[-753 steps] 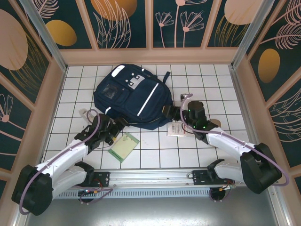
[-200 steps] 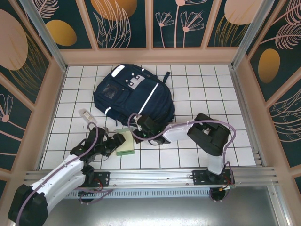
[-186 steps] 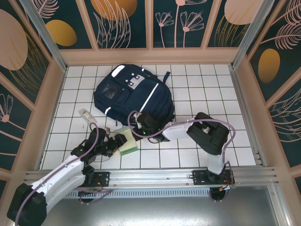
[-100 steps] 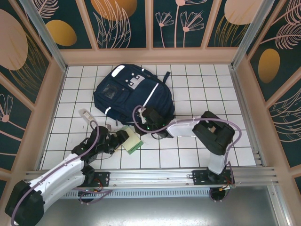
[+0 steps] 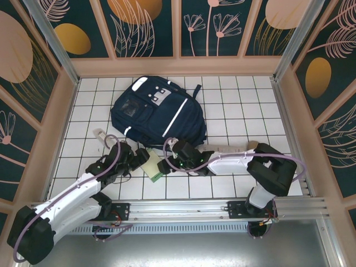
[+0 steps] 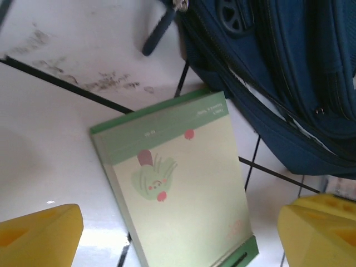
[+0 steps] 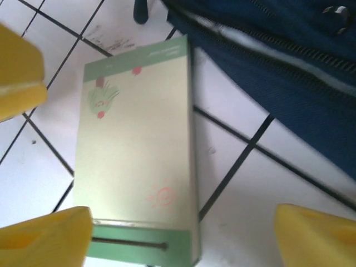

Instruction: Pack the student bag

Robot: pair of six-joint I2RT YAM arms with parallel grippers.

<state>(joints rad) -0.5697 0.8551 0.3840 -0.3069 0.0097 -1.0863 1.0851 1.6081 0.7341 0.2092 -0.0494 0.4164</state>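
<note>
Nothing legible — tiny white print on the green notepad [image 6: 178,189] is too blurred.

A green notebook [image 7: 139,150] lies flat on the white tiles [image 7: 267,183]. It has a small pink and green drawing near its far end. The student bag [image 7: 289,67] is dark blue and sits in the top right, just beside the notebook's far corner. The right gripper [image 7: 181,239] is spread wide, with one yellow finger [image 7: 320,236] at each bottom corner. Another yellow piece [image 7: 16,72] sits at the left edge.
</note>
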